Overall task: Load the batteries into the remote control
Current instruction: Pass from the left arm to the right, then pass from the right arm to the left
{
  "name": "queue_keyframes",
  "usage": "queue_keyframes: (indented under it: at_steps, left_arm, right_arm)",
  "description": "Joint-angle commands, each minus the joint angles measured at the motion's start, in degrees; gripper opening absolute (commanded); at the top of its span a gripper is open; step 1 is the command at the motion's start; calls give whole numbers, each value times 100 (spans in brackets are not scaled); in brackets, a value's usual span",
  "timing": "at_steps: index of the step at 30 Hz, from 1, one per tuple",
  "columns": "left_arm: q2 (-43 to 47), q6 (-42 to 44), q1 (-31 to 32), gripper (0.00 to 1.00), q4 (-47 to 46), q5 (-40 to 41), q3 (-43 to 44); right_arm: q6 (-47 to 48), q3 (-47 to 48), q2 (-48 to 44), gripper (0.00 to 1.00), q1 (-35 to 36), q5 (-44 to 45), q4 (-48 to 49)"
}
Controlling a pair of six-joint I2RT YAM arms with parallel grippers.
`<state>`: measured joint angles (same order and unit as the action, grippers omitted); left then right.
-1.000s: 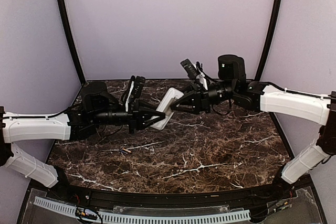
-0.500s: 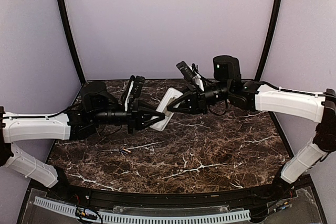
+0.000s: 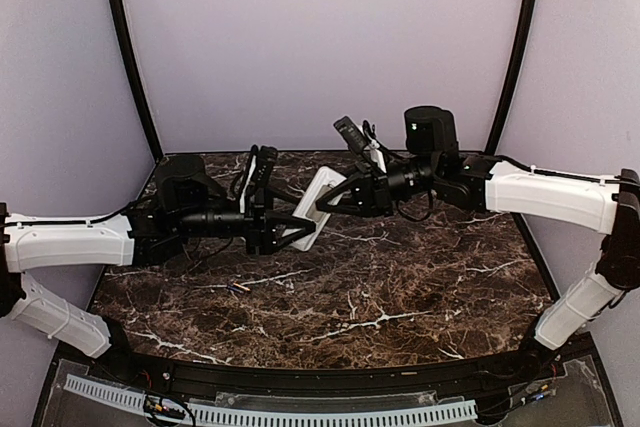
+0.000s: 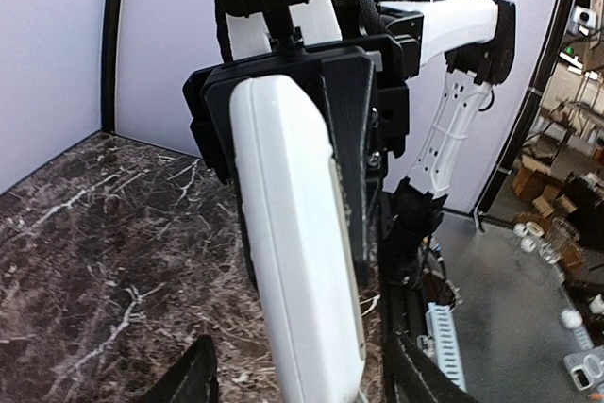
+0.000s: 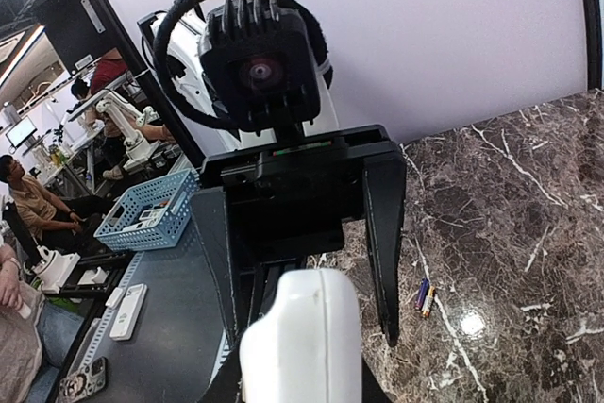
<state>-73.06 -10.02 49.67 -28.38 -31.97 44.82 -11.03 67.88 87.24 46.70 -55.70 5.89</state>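
The right pincer [image 3: 338, 197] grips the remote's [image 3: 314, 207] upper end, its long axis slanting down into the spread-open left pincer [image 3: 292, 231], while the batteries [image 3: 237, 289] lie on the worktop [image 3: 420, 287] nearward-left of the remote, closer to the left arm.

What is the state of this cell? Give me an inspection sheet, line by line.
Surface: dark marble tabletop with white veins.
Job's things: white remote control held in the air between the arms; two batteries lying side by side on the tabletop, not yet loaded.
Clutter: nothing seen.
Tools: right tool shut on one end of the remote control; left tool open, its fingers flanking the other end, apparently clear of it.
Cables: black cable looped round the left wrist camera.
Surroundings: plain pale walls; outside the cell, people at benches and a blue basket.
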Motion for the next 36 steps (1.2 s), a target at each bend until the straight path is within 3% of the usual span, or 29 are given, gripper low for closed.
queue_keyframes:
  at_steps: [1,5,10,16,25,36]
  left_arm:
    - [157,551,-11,67,516,93,126]
    - [523,1300,2,76,724,499,-42]
    - [797,2616,176,86,941,1663,-215]
    - [724,3415,345,90,621,2245,-481]
    - [362,3609,547,81,-600,3051,-857]
    - [226,3372,549,70,-704,3128,-863]
  right_arm:
    - [-451,200,17,6,-65,289,44]
    - [-929,142,-4,5,-97,734,134]
    - [-1757,-36,19,2,-91,1312,594]
    - [-2348,-296,91,1,-73,1693,1102]
    - [-2816,-360,304,1,-24,1874,1401]
    - [-3153,-532,379,0,-27,1906,1748]
